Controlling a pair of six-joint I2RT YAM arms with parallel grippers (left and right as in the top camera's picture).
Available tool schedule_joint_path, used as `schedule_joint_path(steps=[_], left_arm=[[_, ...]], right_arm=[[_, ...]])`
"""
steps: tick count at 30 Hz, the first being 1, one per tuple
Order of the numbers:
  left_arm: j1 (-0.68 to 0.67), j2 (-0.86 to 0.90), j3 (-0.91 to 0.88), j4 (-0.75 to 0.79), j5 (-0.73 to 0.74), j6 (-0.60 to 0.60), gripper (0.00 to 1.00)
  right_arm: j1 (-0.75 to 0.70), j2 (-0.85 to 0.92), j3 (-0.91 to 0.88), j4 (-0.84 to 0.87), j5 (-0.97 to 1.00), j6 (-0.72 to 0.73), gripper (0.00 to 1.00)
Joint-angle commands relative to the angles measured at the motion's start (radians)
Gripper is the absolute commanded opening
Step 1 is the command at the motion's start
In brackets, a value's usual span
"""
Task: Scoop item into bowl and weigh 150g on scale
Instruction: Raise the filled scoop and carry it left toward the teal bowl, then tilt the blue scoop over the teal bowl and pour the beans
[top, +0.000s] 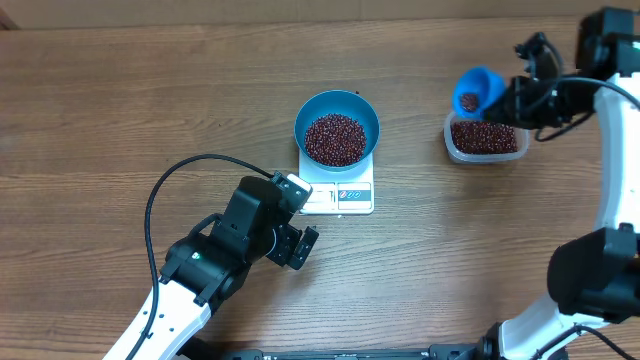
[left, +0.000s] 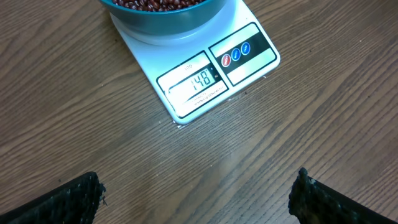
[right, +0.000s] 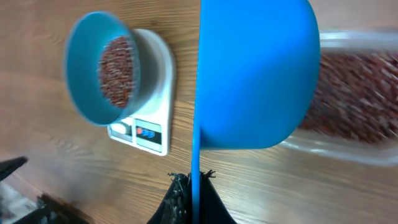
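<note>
The bowl of beans sits square on the scale mid-bench, so every addition is weighed at once. At seven o'clock of it the left hand gapes wide and empty, seemingly parked to face the display. At two o'clock the right hand, clamped tight on the handle of the scoop, holds a few beans above the tub. The bench is bare wood-grain, and no room shows.

Left pincer spread, right pincer clamped.

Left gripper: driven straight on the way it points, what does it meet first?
Likely the scale at its front display edge, blue bowl behind. The left gripper is open; if pitched steeply, bare table first. Depth unclear.
</note>
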Motion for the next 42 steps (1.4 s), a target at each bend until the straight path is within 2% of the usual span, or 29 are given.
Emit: schedule_joint_path(steps=[1, 11, 22, 42], left_arm=[[-0.005, 0.007, -0.002, 0.001, -0.007, 0.012, 1.00], [-0.005, 0.007, -0.002, 0.001, -0.007, 0.012, 1.00], [-0.005, 0.007, -0.002, 0.001, -0.007, 0.012, 1.00], [-0.005, 0.007, -0.002, 0.001, -0.007, 0.012, 1.00]], right_arm=[[0.085, -0.026, 0.032, 0.005, -0.015, -0.011, 0.04], [0.280, -0.026, 0.032, 0.032, 0.069, 0.034, 0.04], [0.414, -0.026, 0.032, 0.110, 0.188, 0.102, 0.04], [0.527, -0.026, 0.032, 0.169, 0.304, 0.151, 0.04]])
